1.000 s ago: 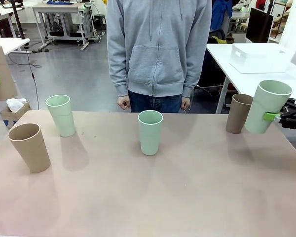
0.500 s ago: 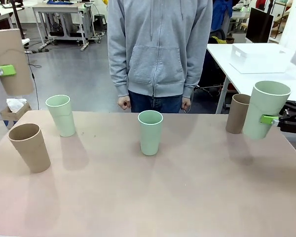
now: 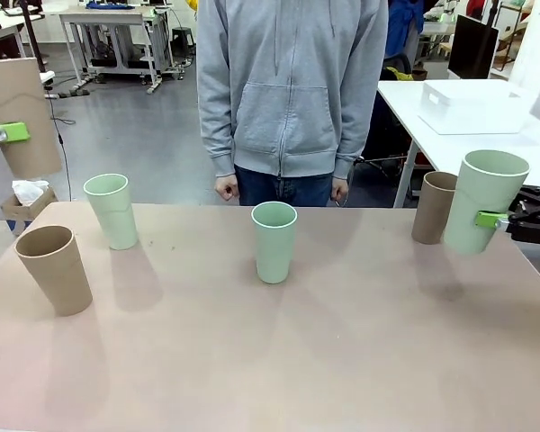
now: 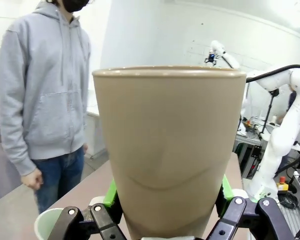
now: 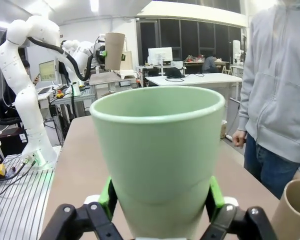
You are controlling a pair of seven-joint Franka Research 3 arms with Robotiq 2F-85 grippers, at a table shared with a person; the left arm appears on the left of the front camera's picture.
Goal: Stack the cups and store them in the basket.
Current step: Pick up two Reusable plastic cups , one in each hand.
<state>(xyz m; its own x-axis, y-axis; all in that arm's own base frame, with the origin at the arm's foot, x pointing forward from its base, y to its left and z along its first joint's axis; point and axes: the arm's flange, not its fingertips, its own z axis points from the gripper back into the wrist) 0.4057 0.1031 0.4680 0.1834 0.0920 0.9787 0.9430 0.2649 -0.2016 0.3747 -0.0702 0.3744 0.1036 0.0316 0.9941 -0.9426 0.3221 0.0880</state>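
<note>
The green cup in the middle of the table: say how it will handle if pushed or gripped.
Taller than wide and narrower at the foot, the green cup would likely tip if pushed high. It looks empty, so probably light. Its twin shows no dent in the right gripper, so probably stiff.

Front view: the left gripper (image 3: 7, 132) is mostly cut off by the left edge, and its far finger is hidden behind the raised brown cup (image 3: 22, 112). The right gripper (image 3: 491, 218) runs off the right edge. Its far finger is hidden behind the raised green cup (image 3: 481, 198), which also covers one side of the standing brown cup (image 3: 432, 207). The person (image 3: 288, 90) is cut off above the shoulders and hidden below the thighs by the table (image 3: 270, 360).

Left wrist view: the raised brown cup's base is cut off at the bottom edge, and the left gripper hides part of the corner green cup (image 4: 47, 222).

Right wrist view: the raised green cup's base is cut off at the bottom edge, and the standing brown cup is cut off at the corner.
</note>
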